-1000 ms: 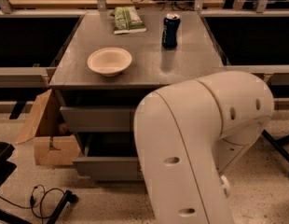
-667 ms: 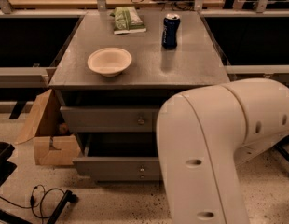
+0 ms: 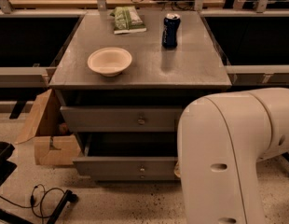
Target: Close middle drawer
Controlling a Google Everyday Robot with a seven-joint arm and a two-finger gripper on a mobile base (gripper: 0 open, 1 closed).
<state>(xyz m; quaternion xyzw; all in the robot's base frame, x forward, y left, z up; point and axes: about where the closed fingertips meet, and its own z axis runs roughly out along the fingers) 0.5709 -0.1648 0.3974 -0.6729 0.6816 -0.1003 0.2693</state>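
The middle drawer [image 3: 116, 167] is a grey drawer with a flat front and a small round knob [image 3: 142, 168]. It stands pulled out, with its dark inside showing behind the front. The top drawer [image 3: 112, 119] above it also sits slightly out. A thin strip of the lowest drawer front [image 3: 135, 178] shows below. My white arm [image 3: 228, 157] fills the lower right and hides the right ends of the drawers. My gripper is almost out of view.
On the cabinet top [image 3: 191, 69] are a beige bowl [image 3: 109, 61], a blue can [image 3: 171, 30] and a green packet [image 3: 128, 18]. An open cardboard box [image 3: 46, 139] stands left of the cabinet. Black cables [image 3: 42, 199] lie on the speckled floor.
My arm has moved to the right in view, uncovering more of the drawer fronts and both knobs. The middle drawer stands as far out as before.
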